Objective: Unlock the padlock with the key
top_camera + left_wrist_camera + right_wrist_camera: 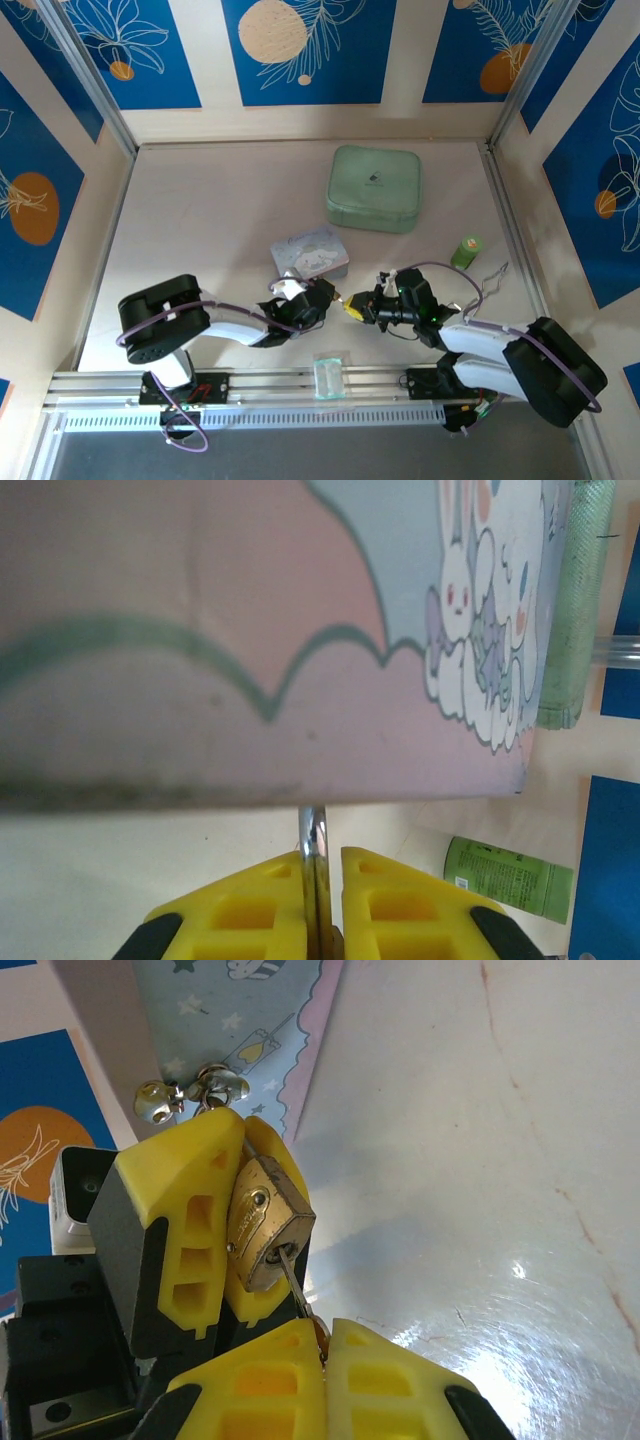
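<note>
Pale table point(200, 220), blue-panelled walls. Left jaws are clamped on the padlock point(265, 1225), held near the tin point(310, 252). Right jaws pinch the key point(292, 1272), its tip seated in the keyhole. Turning and shackle release appear outstanding.

Robot test cell, lab-type setup. Pale table point(220, 220) boxed in by wall panels point(310, 50) at 9, 12 and 3 o'clock, each carrying blue leaf-and-circle prints. Metal posts point(95, 90) stand at the far corners. Slotted aluminium rail point(300, 383) runs along 6 o'clock, with two arms point(235, 325) bolted onto it side by side.
</note>
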